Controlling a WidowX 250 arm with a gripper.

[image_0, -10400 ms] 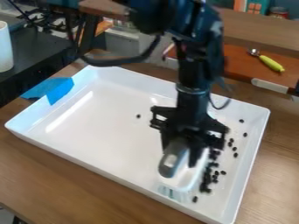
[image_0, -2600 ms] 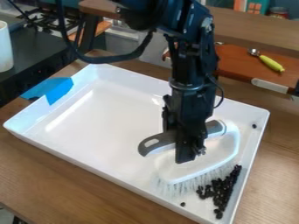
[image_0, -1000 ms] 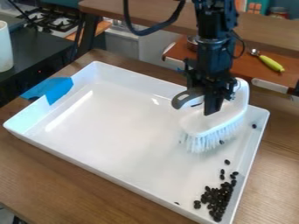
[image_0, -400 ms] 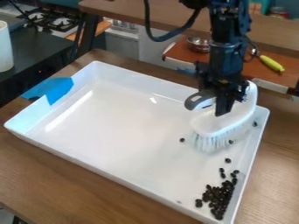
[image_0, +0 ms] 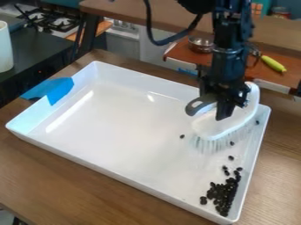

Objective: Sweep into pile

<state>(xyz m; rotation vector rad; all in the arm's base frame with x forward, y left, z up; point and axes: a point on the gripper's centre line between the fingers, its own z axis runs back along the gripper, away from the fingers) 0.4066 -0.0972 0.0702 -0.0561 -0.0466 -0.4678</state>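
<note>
1. Okay, so the brush (image_0: pixel 223 125) is clamped in the end effector (image_0: pixel 231 108), over the far right part of the tray (image_0: pixel 123 127). Whether the bristles (image_0: pixel 213 144) are actually pressed on the floor can't be told.

2. Most of the dark beans are already bunched as a pile (image_0: pixel 222 195) in the near right corner, so only strays seem to be left. A pull toward that corner looks like the move, kept low and slow, with light even pressure so nothing gets flicked.

3. The stray bean (image_0: pixel 182 136) left of the bristles could easily be missed; the stroke should probably be started beyond it. The bean by the right wall (image_0: pixel 257 122) may need the brush end run along that side.

4. The stroke should be stopped just short of the pile, or it'll get spread again imo.

5. Edges: the right and near walls are raised, so knocks should be avoided, tray might be shoved on the bench (image_0: pixel 53 176). Loads of bare tray floor to the left for swinging wide.
</note>
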